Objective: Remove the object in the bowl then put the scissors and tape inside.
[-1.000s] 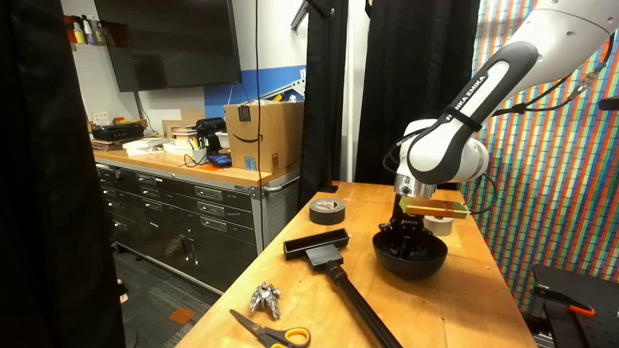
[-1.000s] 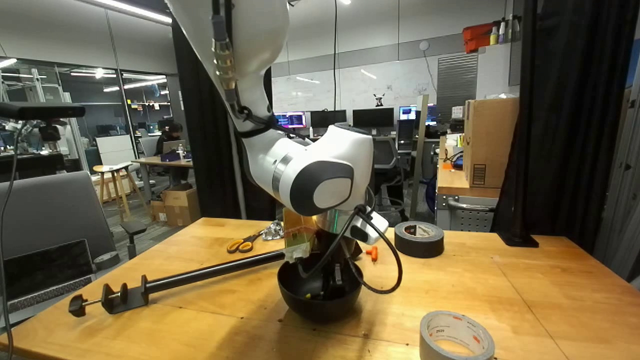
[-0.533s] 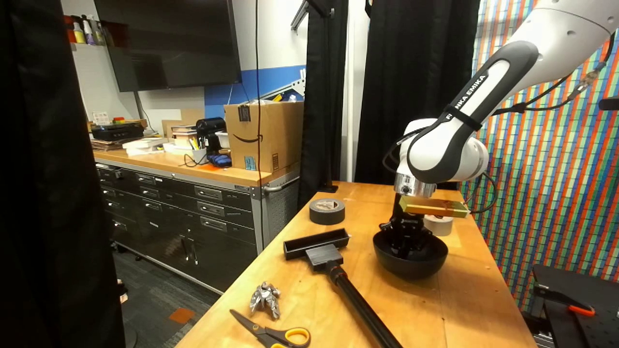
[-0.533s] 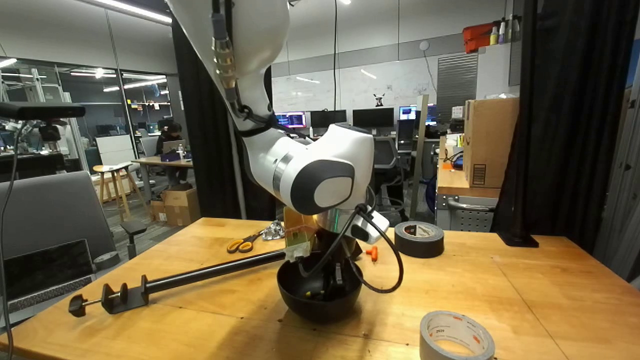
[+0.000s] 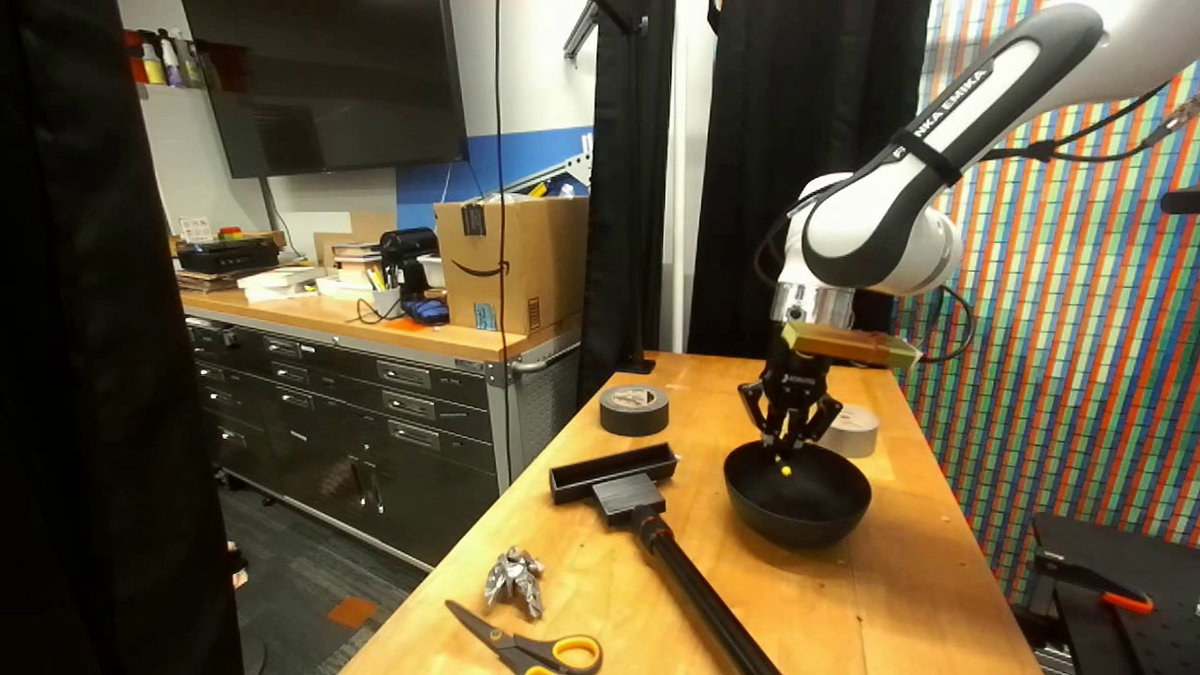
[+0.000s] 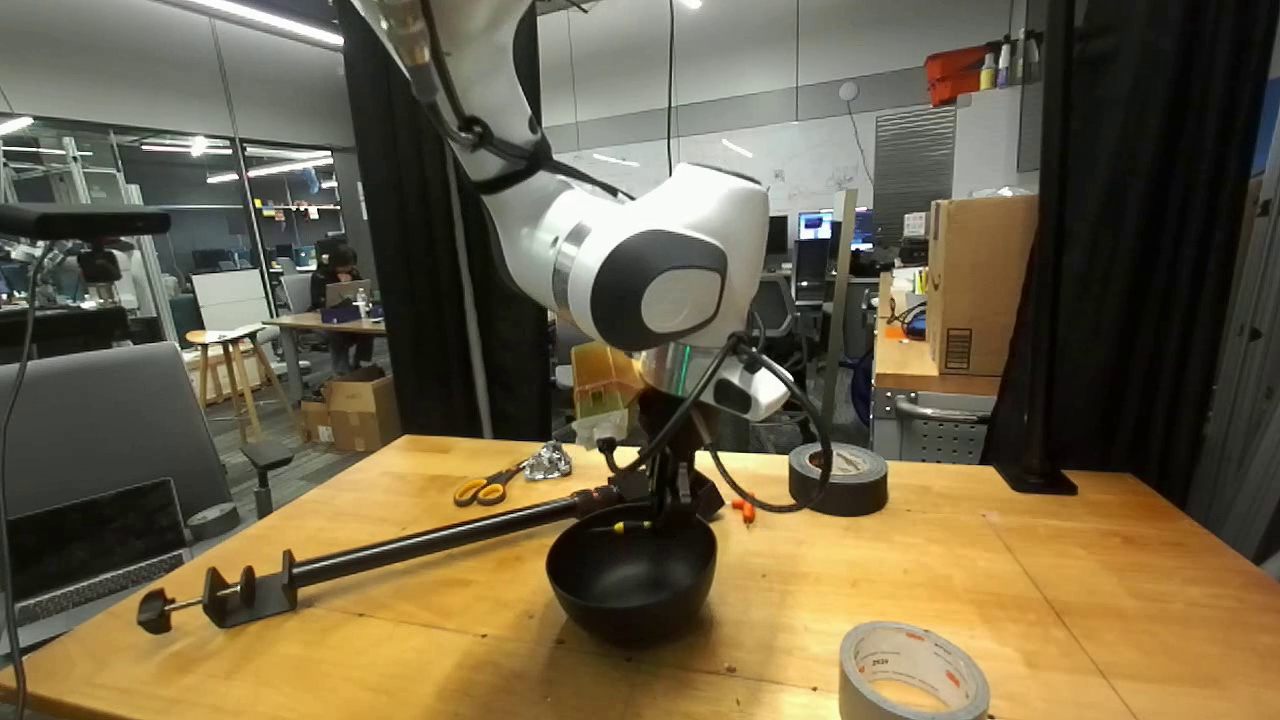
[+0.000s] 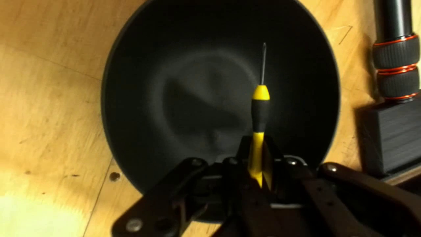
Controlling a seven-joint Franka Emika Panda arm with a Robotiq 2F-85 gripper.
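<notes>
As the end effector (image 7: 258,149) pinches a yellow-and-black precision screwdriver (image 7: 260,113) by the handle, the black bowl (image 6: 630,615) sits directly below, the tool's slim metal shaft projecting over its dark interior. Held at roughly rim height, the screwdriver may not fully clear the edge; the views leave that uncertain. Removing the object appears to be the step in hand, begun but unfinished, with the loading yet to come. Yellow-handled scissors (image 5: 525,647) lie on the worktop (image 6: 1100,600) just beside a crumpled piece of foil (image 5: 514,581), while a black duct tape roll (image 5: 635,412) and a grey tape roll (image 5: 853,439) rest outside the bowl. The next move likely calls for a straight lift past the rim, then a sideways carry to the worktop, away from the black pole (image 6: 430,542), before the jaws part. Which roll the task means cannot be told.
</notes>
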